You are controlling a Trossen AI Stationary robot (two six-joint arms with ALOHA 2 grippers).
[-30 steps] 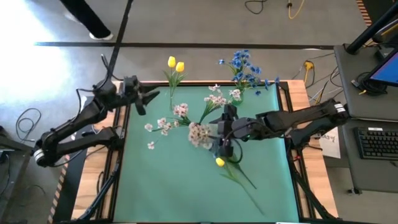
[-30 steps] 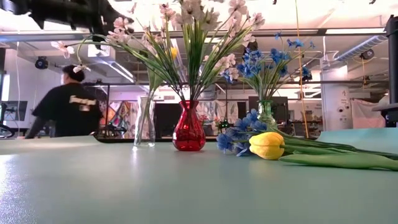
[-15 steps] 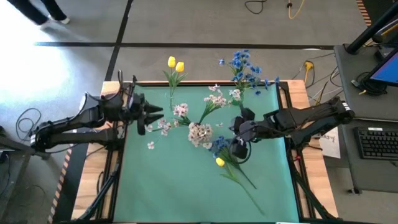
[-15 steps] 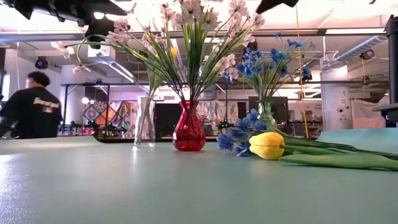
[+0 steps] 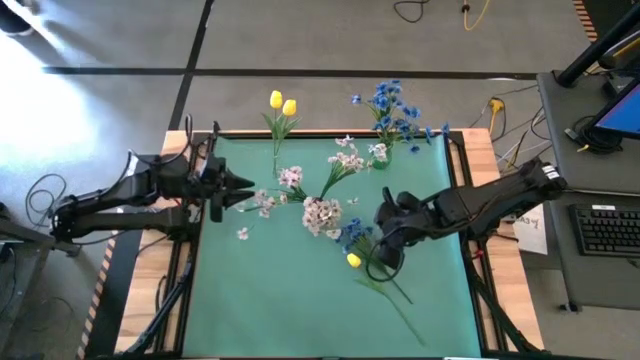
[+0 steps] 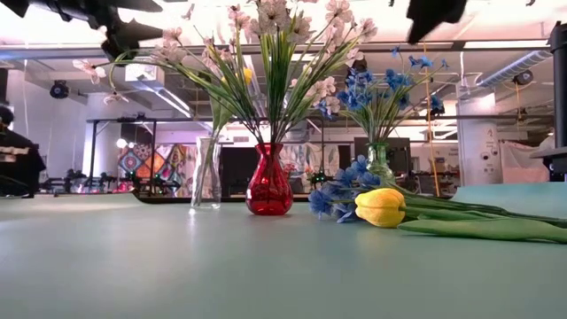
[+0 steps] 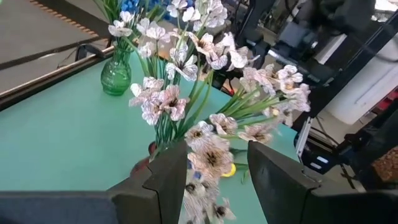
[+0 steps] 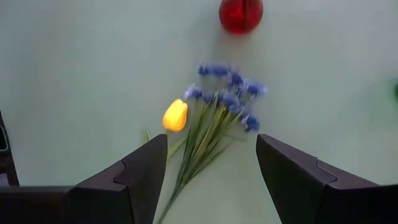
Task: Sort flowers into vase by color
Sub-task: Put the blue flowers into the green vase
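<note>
Over the middle of the green table point(image 5: 300, 310) my right claw point(image 5: 385, 255) hangs with its fingers spread, gripping nothing. Its wrist camera looks down between the 2 dark fingers point(image 8: 130, 180) onto a blue flower spray point(image 8: 217, 112) and a yellow tulip point(image 8: 176, 116) lying side by side on the table, heads near each other, stems trailing the same way. From above, that pair sits just beside the claw, toward the table's centre.

At the left edge of the table, my left claw point(image 5: 238, 183) points inward toward the pinkish-white blossoms point(image 5: 320, 212) standing in the red vase point(image 6: 268, 188). Its fingers point(image 7: 168, 180) are parted; blossom heads show in the gap through the wrist camera, but I cannot tell whether they are gripped or merely behind it.

Along the far edge, 2 yellow tulips point(image 5: 281, 103) stand in a clear vase point(image 6: 205, 182), and blue flowers point(image 5: 393, 112) stand in a green vase point(image 7: 116, 76). A person point(image 6: 16, 159) is at the low view's left edge, in the room behind.
</note>
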